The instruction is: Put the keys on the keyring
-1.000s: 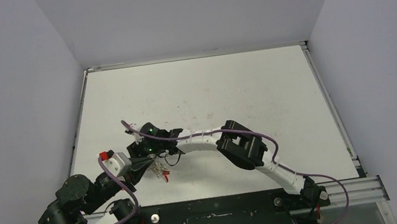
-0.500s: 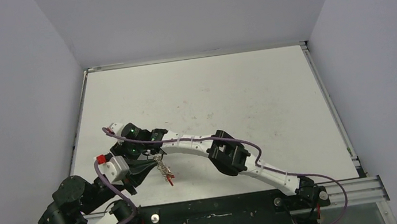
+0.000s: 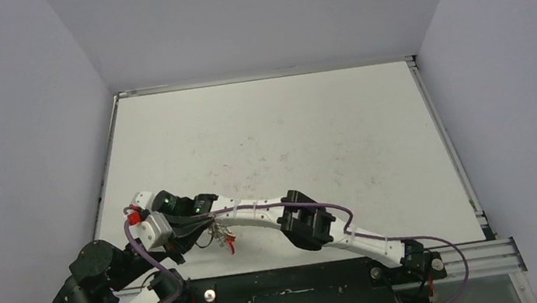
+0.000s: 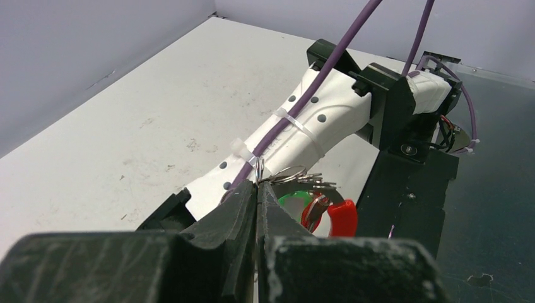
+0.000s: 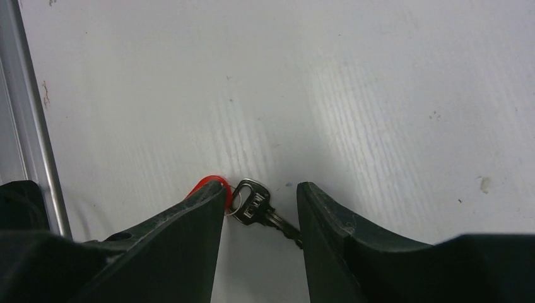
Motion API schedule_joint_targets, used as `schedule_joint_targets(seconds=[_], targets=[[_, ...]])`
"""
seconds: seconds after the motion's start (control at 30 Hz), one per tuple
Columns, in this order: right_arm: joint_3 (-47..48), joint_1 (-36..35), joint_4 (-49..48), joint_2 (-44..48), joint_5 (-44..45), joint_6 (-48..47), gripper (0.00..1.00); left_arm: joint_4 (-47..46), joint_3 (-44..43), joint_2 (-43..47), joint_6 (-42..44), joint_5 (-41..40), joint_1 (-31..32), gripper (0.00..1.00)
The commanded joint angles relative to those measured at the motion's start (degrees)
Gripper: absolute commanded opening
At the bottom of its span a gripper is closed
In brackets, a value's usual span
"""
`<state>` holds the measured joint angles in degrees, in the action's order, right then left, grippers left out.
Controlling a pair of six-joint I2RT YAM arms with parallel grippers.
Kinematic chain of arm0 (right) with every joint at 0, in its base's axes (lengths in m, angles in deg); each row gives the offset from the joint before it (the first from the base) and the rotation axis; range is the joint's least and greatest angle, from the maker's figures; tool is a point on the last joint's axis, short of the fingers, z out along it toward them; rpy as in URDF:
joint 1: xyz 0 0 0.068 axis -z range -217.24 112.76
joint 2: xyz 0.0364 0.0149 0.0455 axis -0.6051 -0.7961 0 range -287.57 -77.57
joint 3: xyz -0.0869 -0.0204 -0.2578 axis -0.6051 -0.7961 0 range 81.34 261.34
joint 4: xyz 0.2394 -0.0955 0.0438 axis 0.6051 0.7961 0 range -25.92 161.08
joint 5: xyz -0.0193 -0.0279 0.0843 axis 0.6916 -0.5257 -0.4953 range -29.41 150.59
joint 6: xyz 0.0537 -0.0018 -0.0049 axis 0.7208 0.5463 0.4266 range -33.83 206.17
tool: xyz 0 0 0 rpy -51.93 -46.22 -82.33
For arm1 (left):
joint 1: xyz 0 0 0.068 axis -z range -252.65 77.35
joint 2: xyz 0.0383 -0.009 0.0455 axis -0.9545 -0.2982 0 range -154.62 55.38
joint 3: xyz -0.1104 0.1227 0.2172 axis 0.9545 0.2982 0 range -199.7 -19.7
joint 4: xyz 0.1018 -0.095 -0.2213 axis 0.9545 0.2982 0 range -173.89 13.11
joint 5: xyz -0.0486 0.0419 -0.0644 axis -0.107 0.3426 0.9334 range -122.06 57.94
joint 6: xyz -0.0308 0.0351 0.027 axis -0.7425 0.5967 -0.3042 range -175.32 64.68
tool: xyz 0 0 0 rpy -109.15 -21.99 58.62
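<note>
My left gripper (image 4: 258, 187) is shut on the thin wire keyring (image 4: 259, 169), which sticks up edge-on between its tips. Several silver keys (image 4: 310, 182) with a green tag (image 4: 291, 203) and a red plastic piece (image 4: 344, 218) hang from it; the bunch also shows in the top view (image 3: 220, 235). My right gripper (image 5: 260, 192) is open and low over the table. One loose silver key (image 5: 254, 204) lies between its fingers. This key's small ring and red tag (image 5: 208, 182) rest against the left finger (image 5: 189, 230).
The right arm (image 3: 257, 209) stretches left across the near table, just behind the left gripper (image 3: 190, 226). A metal rail (image 5: 31, 120) edges the table at the left of the right wrist view. White walls enclose the white table (image 3: 270, 128).
The right arm has swung left and nearer, bringing its gripper down over the loose key. The left gripper with the keyring has shifted slightly left.
</note>
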<state>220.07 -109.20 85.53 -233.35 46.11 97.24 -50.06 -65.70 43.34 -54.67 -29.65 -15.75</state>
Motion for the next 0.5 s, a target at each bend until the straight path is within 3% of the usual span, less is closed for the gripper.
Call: schedule_joint_targets(seconds=[0.0, 0.2, 0.33, 0.47], targets=[[-1.5, -2.5, 15.3, -3.2, 6.5, -2.4, 0.45, -5.1, -0.1, 1.0, -0.4, 1.0, -0.2, 0.00], [-3.8, -2.7, 20.2, -1.6, 16.2, -2.9, 0.35, -5.4, 0.1, 0.8, -0.3, 0.7, -0.2, 0.00], [-8.1, -2.5, 21.6, -0.1, 20.4, -2.9, 0.16, -6.2, 0.3, 0.6, -0.3, 0.6, -0.2, 0.00], [-14.9, -1.5, 21.6, 2.9, 21.8, -2.4, 0.05, -6.3, -0.1, 0.3, -0.3, 0.8, -0.2, 0.00]])
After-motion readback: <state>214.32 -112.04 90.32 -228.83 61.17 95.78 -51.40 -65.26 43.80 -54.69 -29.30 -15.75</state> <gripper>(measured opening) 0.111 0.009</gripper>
